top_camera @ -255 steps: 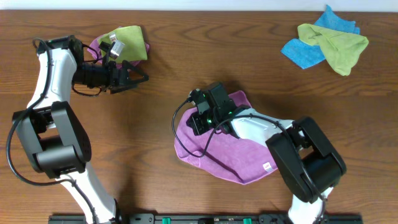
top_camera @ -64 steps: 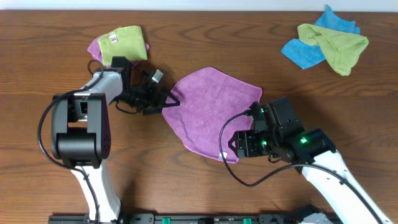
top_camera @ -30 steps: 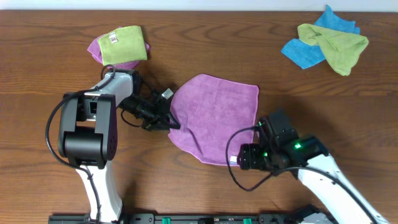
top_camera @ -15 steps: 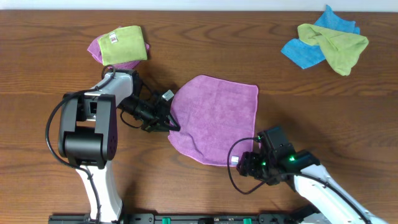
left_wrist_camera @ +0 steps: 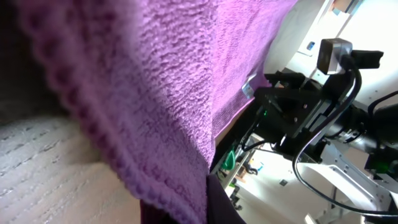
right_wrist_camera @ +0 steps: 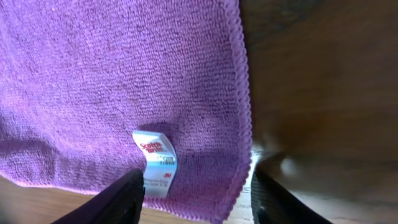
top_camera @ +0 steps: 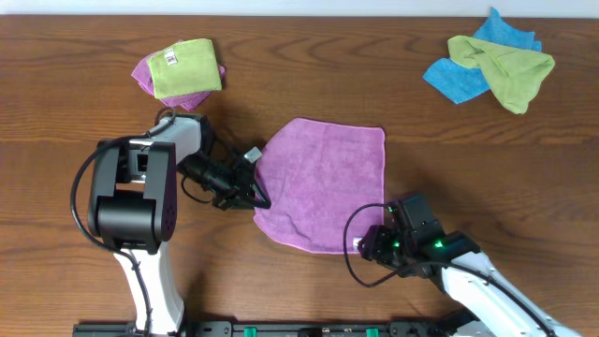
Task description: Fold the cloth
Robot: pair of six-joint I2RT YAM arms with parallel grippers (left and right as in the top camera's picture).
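Observation:
The lilac cloth [top_camera: 318, 183] lies spread flat in the middle of the table. My left gripper [top_camera: 255, 195] is shut on its left edge. In the left wrist view the cloth [left_wrist_camera: 155, 93] fills most of the frame and drapes over the dark fingers [left_wrist_camera: 217, 208]. My right gripper [top_camera: 370, 245] is at the cloth's near right corner. In the right wrist view that corner [right_wrist_camera: 205, 180] and its white tag [right_wrist_camera: 155, 163] lie between the two fingers [right_wrist_camera: 121, 199], which stand apart on either side without pinching it.
A lime-green cloth on a small purple wad [top_camera: 180, 67] sits at the back left. Blue and green cloths [top_camera: 491, 61] lie piled at the back right. The right arm [top_camera: 477, 281] reaches in from the front edge, the left arm [top_camera: 131, 197] from the left.
The right gripper slid toward the front and right to the cloth's tagged corner, and its jaws narrowed. The left gripper shut on the cloth's left edge. The cloth's right edge pulled straighter.

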